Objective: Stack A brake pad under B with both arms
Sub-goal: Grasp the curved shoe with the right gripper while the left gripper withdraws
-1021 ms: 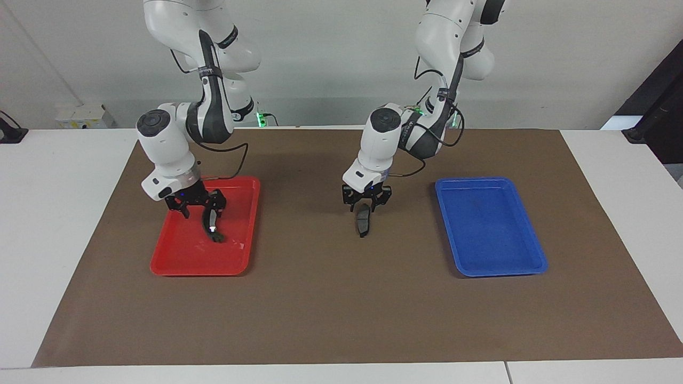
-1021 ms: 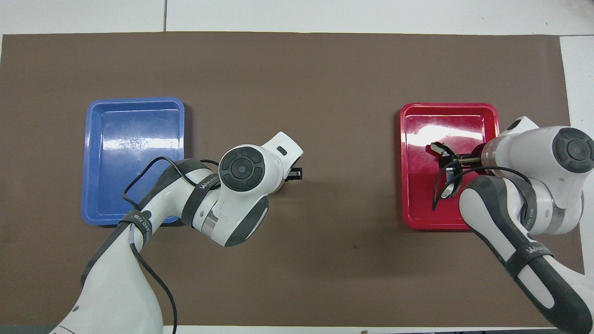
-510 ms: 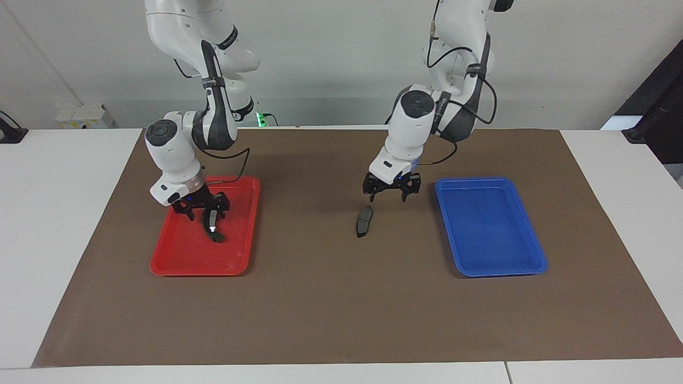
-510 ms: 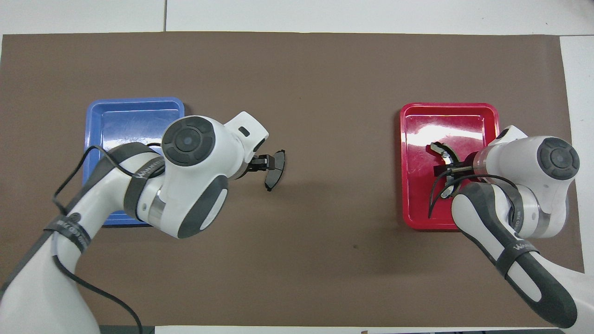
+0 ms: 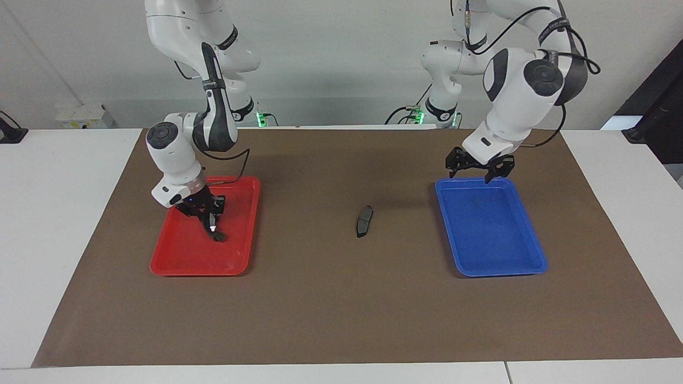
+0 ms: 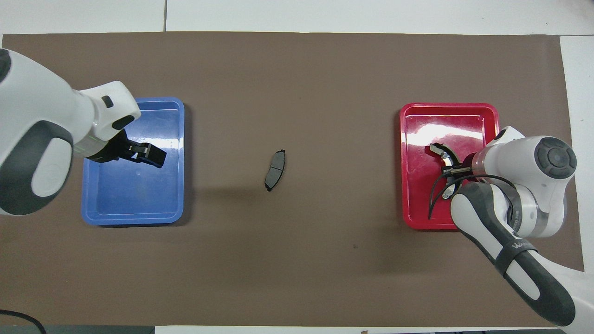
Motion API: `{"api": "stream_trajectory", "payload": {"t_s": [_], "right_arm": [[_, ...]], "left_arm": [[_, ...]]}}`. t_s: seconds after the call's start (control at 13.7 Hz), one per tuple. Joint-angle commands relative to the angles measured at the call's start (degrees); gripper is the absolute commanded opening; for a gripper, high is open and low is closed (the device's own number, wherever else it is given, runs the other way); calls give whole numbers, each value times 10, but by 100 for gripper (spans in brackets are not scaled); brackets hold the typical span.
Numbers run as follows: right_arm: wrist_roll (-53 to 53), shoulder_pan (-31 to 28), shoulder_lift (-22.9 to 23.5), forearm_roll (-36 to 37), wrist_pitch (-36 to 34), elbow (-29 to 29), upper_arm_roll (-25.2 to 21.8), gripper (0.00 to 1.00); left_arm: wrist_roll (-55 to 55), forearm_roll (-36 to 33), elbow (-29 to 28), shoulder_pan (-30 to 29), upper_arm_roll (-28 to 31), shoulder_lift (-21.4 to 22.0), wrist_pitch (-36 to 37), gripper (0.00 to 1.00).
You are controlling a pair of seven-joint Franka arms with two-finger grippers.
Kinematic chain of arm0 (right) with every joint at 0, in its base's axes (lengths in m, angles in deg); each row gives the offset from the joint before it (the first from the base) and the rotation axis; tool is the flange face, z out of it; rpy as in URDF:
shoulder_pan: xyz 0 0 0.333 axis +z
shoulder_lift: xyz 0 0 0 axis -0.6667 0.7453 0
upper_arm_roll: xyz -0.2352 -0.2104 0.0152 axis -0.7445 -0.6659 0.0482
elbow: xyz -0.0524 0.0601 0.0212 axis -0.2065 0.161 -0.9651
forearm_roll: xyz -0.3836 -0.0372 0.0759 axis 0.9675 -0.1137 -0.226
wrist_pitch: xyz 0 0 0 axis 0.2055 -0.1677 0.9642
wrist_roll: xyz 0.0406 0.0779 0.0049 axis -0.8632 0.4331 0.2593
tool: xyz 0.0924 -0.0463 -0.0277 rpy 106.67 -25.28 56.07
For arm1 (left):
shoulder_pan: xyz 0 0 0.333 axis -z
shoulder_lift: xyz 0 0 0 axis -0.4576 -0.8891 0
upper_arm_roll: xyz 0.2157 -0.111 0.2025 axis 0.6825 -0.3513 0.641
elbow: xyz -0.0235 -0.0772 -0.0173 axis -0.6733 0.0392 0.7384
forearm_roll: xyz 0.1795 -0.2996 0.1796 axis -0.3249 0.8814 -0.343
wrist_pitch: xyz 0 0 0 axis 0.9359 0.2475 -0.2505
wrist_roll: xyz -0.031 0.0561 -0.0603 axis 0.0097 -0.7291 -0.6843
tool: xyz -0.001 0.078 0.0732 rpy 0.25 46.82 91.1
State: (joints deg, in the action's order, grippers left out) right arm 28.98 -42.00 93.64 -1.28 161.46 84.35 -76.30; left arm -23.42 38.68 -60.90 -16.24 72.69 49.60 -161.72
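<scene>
The A brake pad [image 5: 364,221] [image 6: 275,170], short and dark grey, lies flat on the brown mat midway between the two trays, with nothing touching it. B [image 5: 214,229] [image 6: 440,152], the longer curved black piece with a shiny white spot, lies in the red tray [image 5: 197,269] [image 6: 448,107]. My right gripper [image 5: 208,215] [image 6: 454,170] is down in that tray, closing on B. My left gripper [image 5: 470,175] [image 6: 152,155] hangs open and empty over the blue tray [image 5: 491,271] [image 6: 132,218].
The brown mat [image 5: 341,320] covers most of the white table. The blue tray at the left arm's end holds nothing. A black cable loops off the right wrist over the red tray.
The left gripper opened off the A brake pad, rose and swung over the blue tray; the pad stayed on the mat. The right gripper's fingers began closing on B.
</scene>
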Motion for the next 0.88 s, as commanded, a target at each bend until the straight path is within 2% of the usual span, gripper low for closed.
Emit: {"api": "stream_trajectory", "payload": {"t_s": [0.0,0.15,0.36,0.66,0.8], "right_arm": [[-31,-3,-4,-10,-45,-32,7,0],[-102,13,-9,-10,-91,-70,16,0],[-220,68,5,-10,-173,-153,16,0],[-337,147,19,-10,-182,-192,16,0],[-398,188,60,-9,-192,-241,17,0]], "left_arm": [[-10,-1,94,-15,-4,1,119,99],[-32,-1,137,-47,-4,-2,157,99],[-119,-3,160,-82,-3,-3,183,99],[-116,-2,137,-82,0,7,186,99],[-118,-2,120,-82,0,16,183,99]]}}
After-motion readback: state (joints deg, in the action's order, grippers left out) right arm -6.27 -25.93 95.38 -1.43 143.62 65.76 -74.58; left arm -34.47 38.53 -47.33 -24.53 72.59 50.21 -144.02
